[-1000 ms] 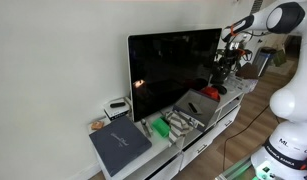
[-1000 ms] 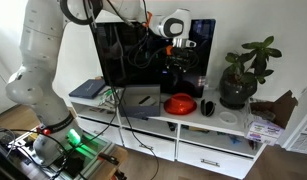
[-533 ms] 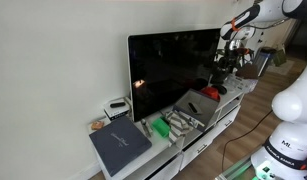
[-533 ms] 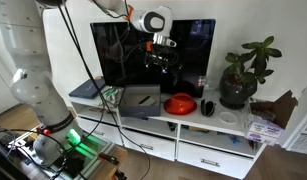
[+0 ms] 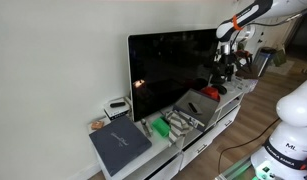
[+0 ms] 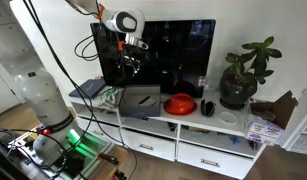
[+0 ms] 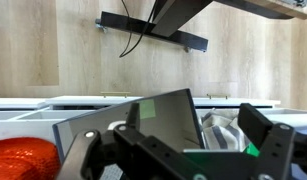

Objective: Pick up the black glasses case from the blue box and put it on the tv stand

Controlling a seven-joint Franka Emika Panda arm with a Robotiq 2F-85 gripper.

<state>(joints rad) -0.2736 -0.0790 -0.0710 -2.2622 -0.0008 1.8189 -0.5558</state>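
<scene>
My gripper [image 6: 130,70] hangs in front of the TV, above the left part of the tv stand [image 6: 229,124], and also shows in an exterior view [image 5: 226,66]. In the wrist view its jaws [image 7: 183,142] are wide open and empty. The blue box [image 6: 139,100] lies on the stand just below and right of the gripper; it also shows as a grey-blue tray [image 5: 192,106] and fills the middle of the wrist view [image 7: 143,118]. I can make out the black glasses case in both exterior views.
A red object [image 6: 180,103] lies right of the box, with a small black thing [image 6: 208,106] beside it. A potted plant [image 6: 238,85] stands further right. A dark slate slab [image 5: 119,145] and a striped cloth [image 7: 228,130] lie at the stand's other end. The TV [image 5: 173,68] is close behind.
The arm has swung along the front of the TV, away from the plant and red object, to above the blue box's far side. The jaws stay open.
</scene>
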